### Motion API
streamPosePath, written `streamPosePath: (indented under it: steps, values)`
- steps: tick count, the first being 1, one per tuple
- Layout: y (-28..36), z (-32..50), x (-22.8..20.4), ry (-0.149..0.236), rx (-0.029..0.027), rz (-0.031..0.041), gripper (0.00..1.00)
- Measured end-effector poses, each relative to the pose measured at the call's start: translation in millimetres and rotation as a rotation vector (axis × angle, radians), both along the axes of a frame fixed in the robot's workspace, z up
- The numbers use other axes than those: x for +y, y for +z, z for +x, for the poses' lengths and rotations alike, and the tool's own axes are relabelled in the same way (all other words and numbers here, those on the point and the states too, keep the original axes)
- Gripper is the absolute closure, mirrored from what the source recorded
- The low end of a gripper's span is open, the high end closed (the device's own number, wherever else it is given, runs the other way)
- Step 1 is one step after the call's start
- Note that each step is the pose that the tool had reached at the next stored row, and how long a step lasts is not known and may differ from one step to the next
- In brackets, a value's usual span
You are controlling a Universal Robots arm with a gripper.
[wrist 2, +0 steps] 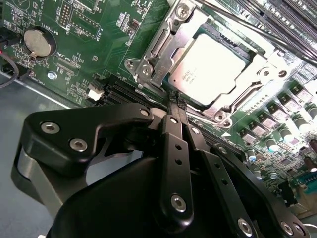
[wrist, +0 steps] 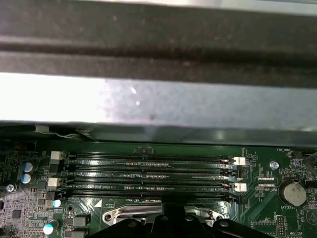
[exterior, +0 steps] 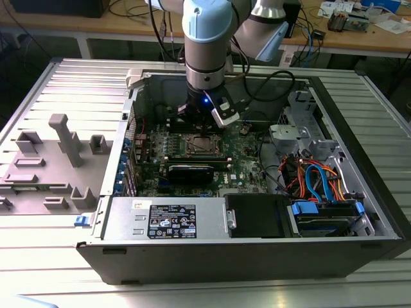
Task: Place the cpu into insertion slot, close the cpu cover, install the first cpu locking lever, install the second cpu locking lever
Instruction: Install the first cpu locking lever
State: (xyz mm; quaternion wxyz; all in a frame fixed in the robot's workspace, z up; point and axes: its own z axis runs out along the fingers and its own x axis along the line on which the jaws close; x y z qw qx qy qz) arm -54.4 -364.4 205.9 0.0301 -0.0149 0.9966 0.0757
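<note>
Fig.: open PC case [exterior: 257, 250] on the ribbed metal tabletop [exterior: 64, 269], seen in the exterior view w/ the arm [exterior: 205, 38] reaching straight down into it, over the green motherboard [wrist 2: 99, 29].

(a) In the second wrist view we see the cpu [wrist 2: 210, 67] lying flat in the insertion slot [wrist 2: 237, 48], silver top facing up. The cpu cover [wrist 2: 154, 59] is down over it, w/ its metal frame running round the chip's edges.

(b) Claw [wrist 2: 174, 99]: the black fingers [wrist 2: 171, 148] are brought together, no gap at the tips. The tips sit right at the cover's edge, on the side nearest the memory slots [wrist: 148, 173]. We cannot tell whether anything thin is pinched between them.

(c) In the first wrist view we see four long memory slots in parallel betw. the case wall and the socket frame. A coin cell [wrist 2: 39, 42] sits on the board, well apart from the socket
</note>
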Motion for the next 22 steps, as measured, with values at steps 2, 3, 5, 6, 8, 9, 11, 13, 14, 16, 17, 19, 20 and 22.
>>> streamPosePath:
  steps: [2,3,5,6,8,9,11,13,14,16,17,19,20,22]
  values:
    - [2.2,0.0,0.0,0.0,0.0001,0.0001,0.89]
    - [4.0,0.0,0.0,0.0,0.0003,0.0001,0.89]
    - [5.3,0.0,0.0,0.0,0.0006,0.0001,0.89]
    - [5.8,0.0,0.0,0.0,0.0007,0.0001,0.89]
    - [5.9,0.0,0.5,0.0,0.0007,-0.0028,0.89]
    - [5.9,0.0,0.8,0.0,0.0007,-0.0049,0.89]
    - [5.9,0.0,2.1,0.0,0.0008,-0.0087,0.89]
    - [5.9,0.1,4.2,0.0,0.0007,-0.0137,0.89]
    - [5.9,0.1,5.9,0.0,0.0008,-0.0168,0.89]
    - [5.9,0.1,7.8,0.0,0.0007,-0.0192,0.89]
    - [5.9,0.2,9.0,0.0,0.0008,-0.0205,0.89]
    - [5.8,0.3,10.1,0.0,0.0008,-0.022,0.89]
    - [5.8,0.3,10.1,0.0,0.0007,-0.0221,0.89]
    - [5.6,0.3,10.2,0.0,0.0008,-0.0227,0.89]
